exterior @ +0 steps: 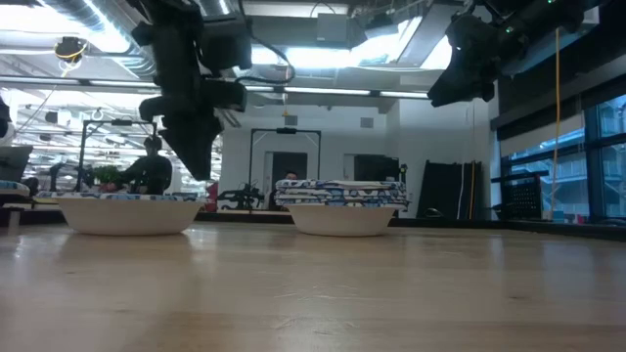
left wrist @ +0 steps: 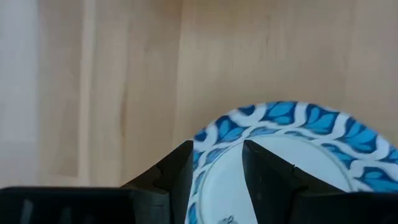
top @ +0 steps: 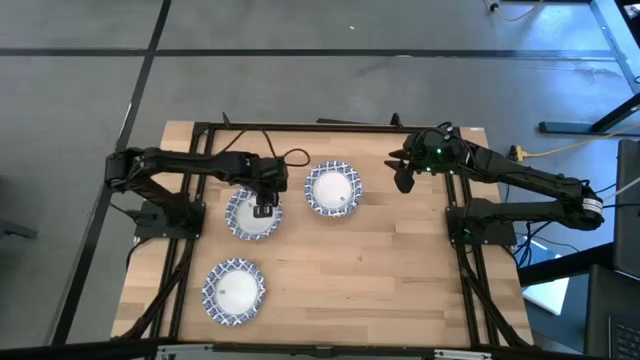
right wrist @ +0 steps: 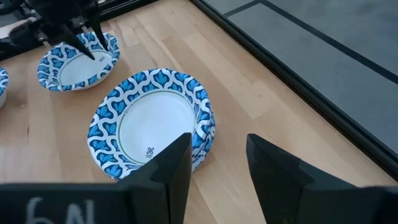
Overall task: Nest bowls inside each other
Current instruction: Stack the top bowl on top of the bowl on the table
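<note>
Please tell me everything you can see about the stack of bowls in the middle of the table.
The stack of bowls stands upright on the wooden table, toward its far side. Each bowl is round and shallow, with a plain white centre and a blue-and-white patterned rim; the material looks like paper. The low view shows several rims layered closely. Nothing grips it: the right gripper hangs open beside it, apart.

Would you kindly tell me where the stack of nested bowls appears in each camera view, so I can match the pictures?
High view: the stack of nested bowls sits centre, toward the far edge.
Low view: mid-picture, visibly layered.
Left wrist view: not in it; that is the single bowl under the left gripper.
Right wrist view: centre, ahead of the right gripper.
Shared landmark: the left gripper over its bowl, beside the stack.
</note>
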